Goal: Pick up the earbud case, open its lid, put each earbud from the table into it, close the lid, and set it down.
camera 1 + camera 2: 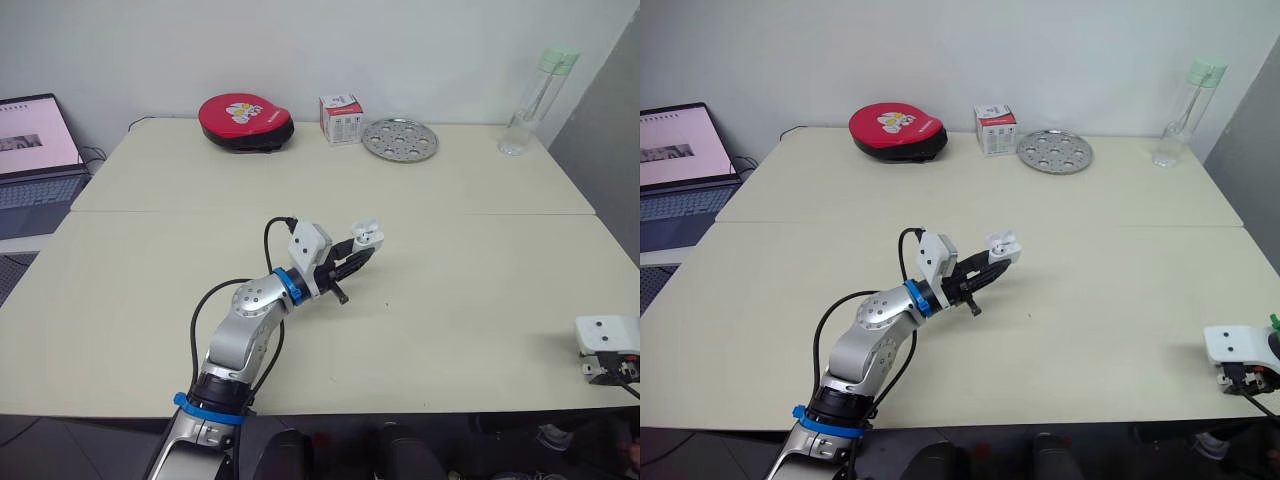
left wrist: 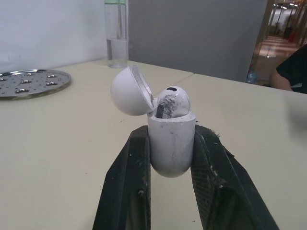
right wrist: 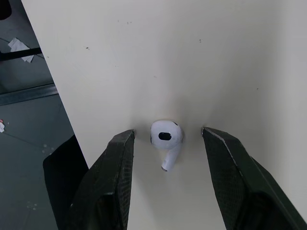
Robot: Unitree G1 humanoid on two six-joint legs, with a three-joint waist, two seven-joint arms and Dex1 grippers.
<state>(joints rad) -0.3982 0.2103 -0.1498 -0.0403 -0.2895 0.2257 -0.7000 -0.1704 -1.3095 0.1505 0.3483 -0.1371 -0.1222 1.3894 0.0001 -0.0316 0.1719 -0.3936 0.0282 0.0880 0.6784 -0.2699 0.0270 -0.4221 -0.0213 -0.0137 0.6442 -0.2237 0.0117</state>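
Observation:
My left gripper [image 1: 358, 255] is shut on the white earbud case [image 1: 367, 236], holding it well above the middle of the table. The left wrist view shows the case [image 2: 171, 141] upright between the fingers with its lid [image 2: 128, 91] hinged open. One earbud [image 2: 171, 101] sits in the case. The other earbud [image 3: 165, 139] lies on the table near the front right edge. My right gripper [image 3: 168, 135] stands open over it, one finger on each side and neither touching it. Its white wrist housing [image 1: 607, 340] sits at the table's front right corner.
Along the back of the table stand a red round case [image 1: 245, 120], a small box [image 1: 341, 118], a perforated metal plate [image 1: 400, 138] and a clear bottle [image 1: 535, 100]. A laptop [image 1: 35, 160] sits off the left side. A person's arm [image 2: 292, 72] shows beyond the table.

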